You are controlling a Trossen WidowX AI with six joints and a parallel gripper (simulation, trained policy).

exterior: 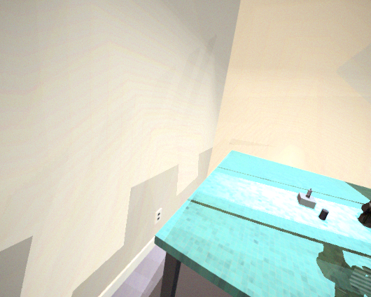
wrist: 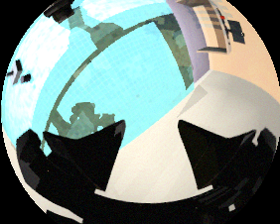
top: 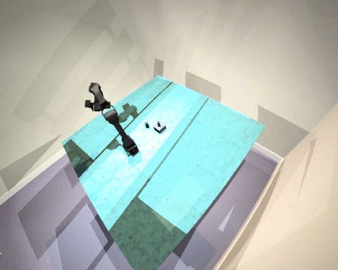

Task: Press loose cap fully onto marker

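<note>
Standing upright in its grey square holder block (top: pixel 161 130) (exterior: pixel 306 201), the slim dark marker (top: pixel 159 123) (exterior: pixel 309 193) shows a bare tip, and the small black cylindrical cap (top: pixel 146 125) (exterior: pixel 323 214) waits near the block on the turquoise table (top: pixel 192 159) (exterior: pixel 267 238) (wrist: pixel 124 74)! Well away from both, the black gripper (wrist: pixel 152 123) has its fingers parted, grasping nothing.
</note>
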